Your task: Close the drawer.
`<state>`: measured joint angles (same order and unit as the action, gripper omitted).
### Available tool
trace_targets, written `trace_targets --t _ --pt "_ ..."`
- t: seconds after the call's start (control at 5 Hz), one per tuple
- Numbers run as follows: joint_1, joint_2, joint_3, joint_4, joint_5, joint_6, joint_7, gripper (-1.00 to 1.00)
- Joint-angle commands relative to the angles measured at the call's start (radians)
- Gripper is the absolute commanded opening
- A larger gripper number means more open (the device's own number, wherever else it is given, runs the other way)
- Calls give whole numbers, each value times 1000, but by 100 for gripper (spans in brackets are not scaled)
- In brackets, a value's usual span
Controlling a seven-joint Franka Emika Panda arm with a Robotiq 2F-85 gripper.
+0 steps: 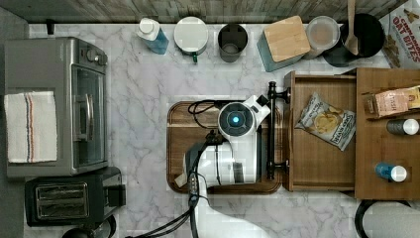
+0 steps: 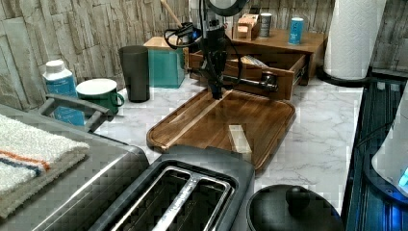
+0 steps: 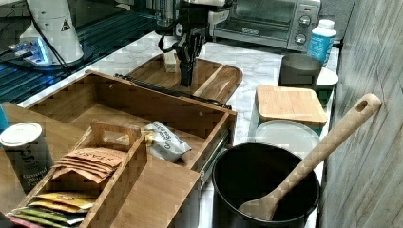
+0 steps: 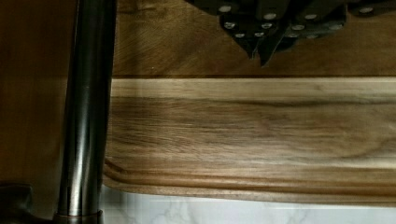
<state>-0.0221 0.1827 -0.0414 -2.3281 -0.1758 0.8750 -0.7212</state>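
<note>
The tool (image 2: 215, 91) points straight down over the dark wooden tray (image 2: 269, 127), close beside the drawer's black bar handle (image 1: 271, 130). In the wrist view its fingertips (image 4: 261, 44) meet in a point, clenched on nothing, hanging well above the tray's surface and apart from the handle.

The drawer (image 1: 322, 163) stands pulled out from the wooden organizer (image 1: 381, 183) at the top view's right, its front panel next to the tray's edge. A chip bag (image 1: 327, 120) lies inside it. The tray sits directly ahead of the drawer front on the marble desk (image 1: 143, 94), and the handle overhangs its rim.

On top of the organizer are tea packets (image 3: 90, 159) in a small caddy and two canisters. Behind the tray, along the wall, stand a teal box with a wooden lid (image 1: 284, 42), a dark cup (image 1: 232, 42), a green mug (image 2: 100, 92) and a blue bottle (image 1: 153, 34). A toaster oven (image 1: 59, 106) and a toaster (image 1: 69, 198) stand close together at the top view's left.
</note>
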Motion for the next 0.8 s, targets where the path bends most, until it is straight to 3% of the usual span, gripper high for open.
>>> trace_targets --t 0.2,0.8 --pt "-110 10 -49 99 85 -20 -160 -100" --pt "-285 67 -110 208 193 -37 -503 -100"
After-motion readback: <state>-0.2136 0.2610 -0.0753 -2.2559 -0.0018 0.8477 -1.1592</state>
